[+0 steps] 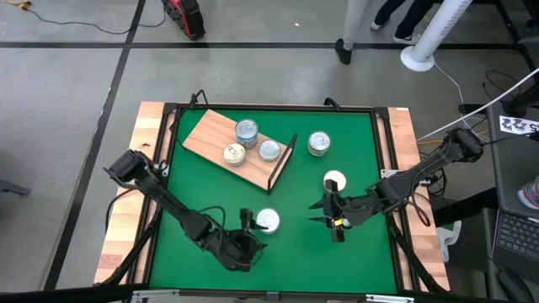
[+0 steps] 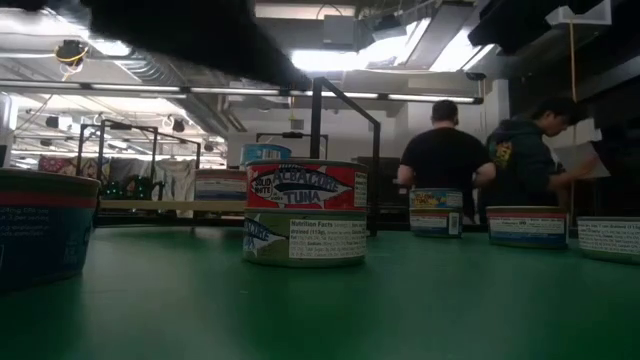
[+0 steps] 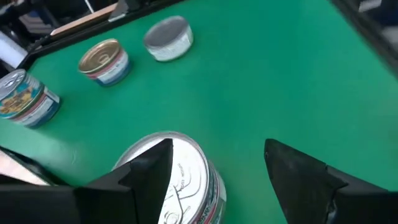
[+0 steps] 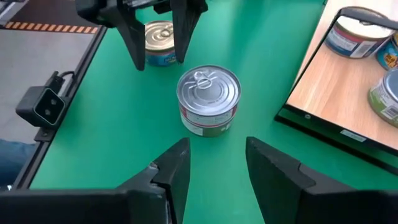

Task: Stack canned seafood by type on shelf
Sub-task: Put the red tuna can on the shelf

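1. Cans on the shelf (image 1: pixel 221 135): four, two of them stacked.
2. Loose tins on the desk (image 1: pixel 354 244): a stacked pair (image 1: pixel 268 220) between both grippers, another stacked pair and two single tins beyond, one more under the left gripper.
3. Left gripper (image 1: pixel 247 220) jaws apart beside that pair, holding nothing; right gripper (image 1: pixel 329 210) jaws apart, empty.

silver cans (image 1: pixel 268 220), green mat (image 1: pixel 210 194), light-brown shelf (image 1: pixel 210 135)

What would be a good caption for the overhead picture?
Two robot arms over a green mat: left gripper open beside a tin, right gripper near another; four tins on the wooden shelf.
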Available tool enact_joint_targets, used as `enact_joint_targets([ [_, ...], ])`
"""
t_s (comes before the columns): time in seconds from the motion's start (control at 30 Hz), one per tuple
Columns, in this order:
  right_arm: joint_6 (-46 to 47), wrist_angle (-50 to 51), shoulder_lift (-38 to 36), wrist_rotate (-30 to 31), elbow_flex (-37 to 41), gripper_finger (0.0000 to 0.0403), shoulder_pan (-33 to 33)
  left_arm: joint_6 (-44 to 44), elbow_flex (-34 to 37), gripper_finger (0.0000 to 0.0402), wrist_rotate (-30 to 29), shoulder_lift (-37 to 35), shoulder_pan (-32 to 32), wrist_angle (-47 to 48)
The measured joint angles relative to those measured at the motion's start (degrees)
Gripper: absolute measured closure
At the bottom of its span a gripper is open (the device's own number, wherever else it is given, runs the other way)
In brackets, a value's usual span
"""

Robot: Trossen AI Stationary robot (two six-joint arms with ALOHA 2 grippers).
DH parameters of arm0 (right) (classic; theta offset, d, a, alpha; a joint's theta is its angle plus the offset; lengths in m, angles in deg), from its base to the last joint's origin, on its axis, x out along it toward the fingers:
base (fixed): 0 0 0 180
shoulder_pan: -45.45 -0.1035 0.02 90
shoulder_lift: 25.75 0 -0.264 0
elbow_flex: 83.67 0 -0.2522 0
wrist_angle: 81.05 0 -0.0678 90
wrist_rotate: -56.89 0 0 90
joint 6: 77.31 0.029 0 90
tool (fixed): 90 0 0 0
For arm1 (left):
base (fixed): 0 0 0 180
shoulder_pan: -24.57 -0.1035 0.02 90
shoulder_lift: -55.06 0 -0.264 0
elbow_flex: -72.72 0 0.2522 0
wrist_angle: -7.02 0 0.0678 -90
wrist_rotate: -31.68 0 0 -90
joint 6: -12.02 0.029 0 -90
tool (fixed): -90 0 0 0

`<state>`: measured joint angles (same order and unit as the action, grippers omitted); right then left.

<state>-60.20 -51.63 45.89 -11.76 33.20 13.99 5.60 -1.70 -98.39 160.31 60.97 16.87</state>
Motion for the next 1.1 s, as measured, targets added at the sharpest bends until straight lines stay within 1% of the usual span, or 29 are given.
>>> enact_joint_targets([
  [0.23, 0.0, -1.6, 2.2, 0.0, 0.0, 0.0249, 0.0, 5.3, 0.0, 0.0153, -0.2, 3.4, -0.1, -0.1],
  [0.4, -0.1, -2.7, 3.2, 0.0, 0.0, 0.0249, 0.0, 6.9, 0.0, 0.0153, -0.9, 5.0, -0.8, -0.2],
  [0.5, -0.1, -2.7, 3.3, 0.0, 0.0, 0.0249, 0.0, 8.0, 0.0, 0.0162, -1.3, 5.6, -1.3, 0.0],
  [0.63, -0.1, -2.7, 3.3, 0.0, 0.0, 0.0249, 0.0, 8.2, 0.0, 0.0189, -1.5, 5.7, -1.7, 0.4],
  [1.1, -0.1, -2.7, 3.3, 0.0, 0.0, 0.0249, 0.0, 8.8, 0.0, 0.0309, -1.7, 5.6, -2.3, 0.7],
])
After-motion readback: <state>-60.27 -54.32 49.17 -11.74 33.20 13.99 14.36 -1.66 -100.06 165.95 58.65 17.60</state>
